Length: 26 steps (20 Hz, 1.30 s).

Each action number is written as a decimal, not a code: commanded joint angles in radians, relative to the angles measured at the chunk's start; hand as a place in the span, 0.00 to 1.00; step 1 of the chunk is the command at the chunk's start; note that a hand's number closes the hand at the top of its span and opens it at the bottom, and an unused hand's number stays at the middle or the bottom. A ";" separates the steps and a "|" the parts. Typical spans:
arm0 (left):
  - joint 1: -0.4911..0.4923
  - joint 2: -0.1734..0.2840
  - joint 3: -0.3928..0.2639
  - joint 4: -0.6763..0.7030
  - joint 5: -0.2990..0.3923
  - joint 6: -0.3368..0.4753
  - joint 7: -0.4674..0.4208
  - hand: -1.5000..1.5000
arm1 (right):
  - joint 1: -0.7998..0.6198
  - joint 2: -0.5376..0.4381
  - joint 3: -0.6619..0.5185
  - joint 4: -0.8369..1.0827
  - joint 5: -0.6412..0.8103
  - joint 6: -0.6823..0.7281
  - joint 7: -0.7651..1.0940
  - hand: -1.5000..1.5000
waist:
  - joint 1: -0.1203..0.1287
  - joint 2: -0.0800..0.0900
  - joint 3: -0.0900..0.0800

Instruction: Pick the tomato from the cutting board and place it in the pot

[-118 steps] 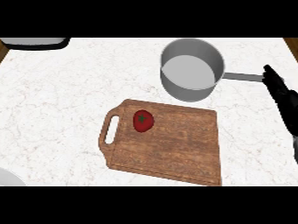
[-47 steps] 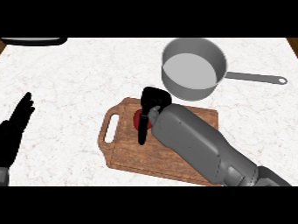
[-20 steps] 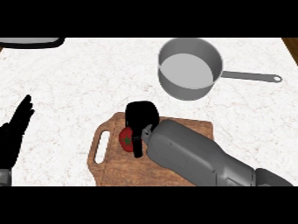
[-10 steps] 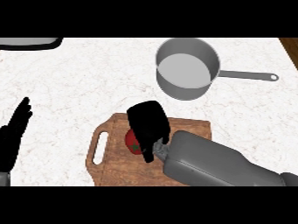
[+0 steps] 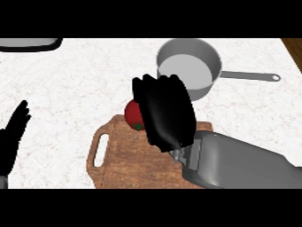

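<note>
The tomato (image 5: 134, 114) is in the right hand (image 5: 164, 111), which hides most of it; only a red part with a bit of green stalk shows at the hand's left side, above the far end of the cutting board (image 5: 124, 159). The fingers appear to be curled around the fruit, though the back of the hand blocks the view, so I cannot see whether the tomato rests on the board or is already off it. A tomato is light and round, with a smooth skin that can slip, and its flesh is soft and bruises easily; I judge that the best hold is around its widest part, fingers on 1 side and thumb on the other, without pressing on the stalk end. The pot (image 5: 187, 70) stands beyond the board on the white counter (image 5: 75, 84), its handle pointing to the right; its mouth is wide, so the fruit should be lowered close to the bottom rather than let fall. The left hand (image 5: 4, 144) rests with straight fingers at the left edge of the view.
</note>
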 commanded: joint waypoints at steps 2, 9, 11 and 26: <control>0.028 0.007 0.004 -0.024 -0.001 -0.026 -0.025 0.50 | 0.026 -0.033 -0.167 -0.091 0.024 -0.026 0.042 1.00 | 0.018 0.007 0.000; -0.029 -0.036 -0.004 0.025 -0.029 -0.013 -0.013 0.50 | 0.084 -0.096 -0.381 -0.075 -0.021 -0.036 -0.180 1.00 | 0.022 0.012 0.000; 0.026 -0.045 -0.011 -0.049 -0.038 -0.010 0.011 0.50 | 0.107 -0.078 -0.419 -0.051 -0.007 -0.028 -0.204 1.00 | 0.027 0.010 0.000; -0.058 -0.041 0.017 -0.019 -0.044 -0.056 0.031 0.50 | -0.117 -0.044 -0.690 0.759 -0.045 -0.155 -0.811 1.00 | 0.052 0.021 0.000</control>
